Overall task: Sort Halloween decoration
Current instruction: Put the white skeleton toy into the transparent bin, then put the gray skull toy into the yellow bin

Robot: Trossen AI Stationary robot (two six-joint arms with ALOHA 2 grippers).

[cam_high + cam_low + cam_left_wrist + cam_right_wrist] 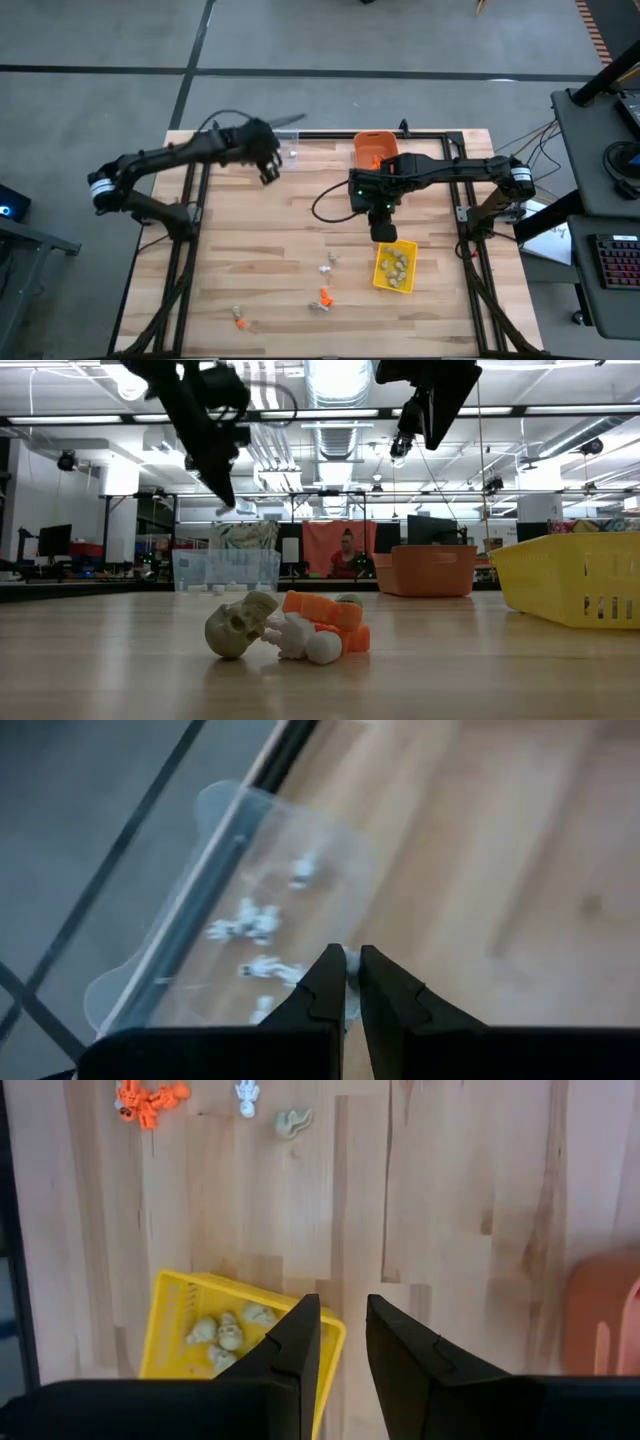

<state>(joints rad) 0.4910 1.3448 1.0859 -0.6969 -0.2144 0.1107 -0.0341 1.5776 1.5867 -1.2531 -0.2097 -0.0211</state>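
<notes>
Your left tool hangs above the clear bin, pinching a small white trinket. Your right tool, slightly parted and empty, hovers over the yellow bin; more trinkets lie loose on the surface.

You will find no legible text, label, brand, number or sign in any view. The bins, the tabletop and the trinkets carry no readable markings.
</notes>
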